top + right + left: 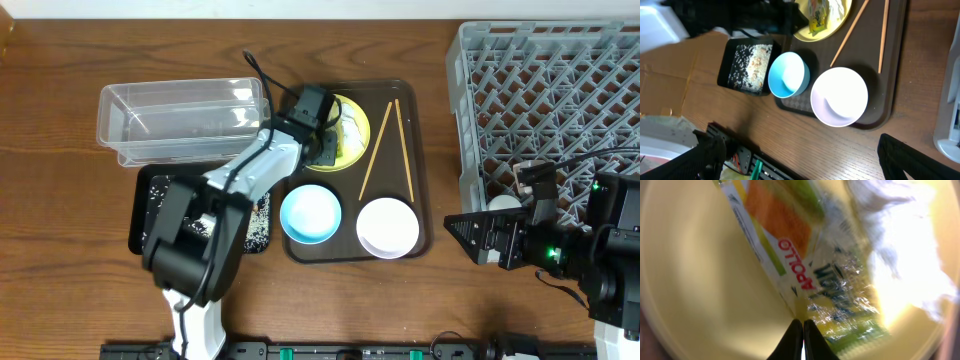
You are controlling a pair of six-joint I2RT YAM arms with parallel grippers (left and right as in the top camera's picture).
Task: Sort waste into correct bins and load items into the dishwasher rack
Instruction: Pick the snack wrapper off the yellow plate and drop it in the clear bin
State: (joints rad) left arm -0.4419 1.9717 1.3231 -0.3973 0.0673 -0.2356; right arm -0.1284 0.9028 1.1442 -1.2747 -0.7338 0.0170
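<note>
The left gripper (803, 330) is shut and empty beside the printed wrapper (805, 265) over the yellow plate (695, 280); a straight lift is advised once the wrapper is gripped, the paper scrap (900, 245) left undisturbed.

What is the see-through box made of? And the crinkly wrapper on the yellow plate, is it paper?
The see-through box looks like clear hard plastic: the table shows through its glossy walls. The wrapper seems to be thin shiny plastic film, not paper: it glints and wrinkles, with printed colours. The yellow plate looks smooth and glossy, maybe plastic or glazed ceramic; I cannot tell which.
</note>
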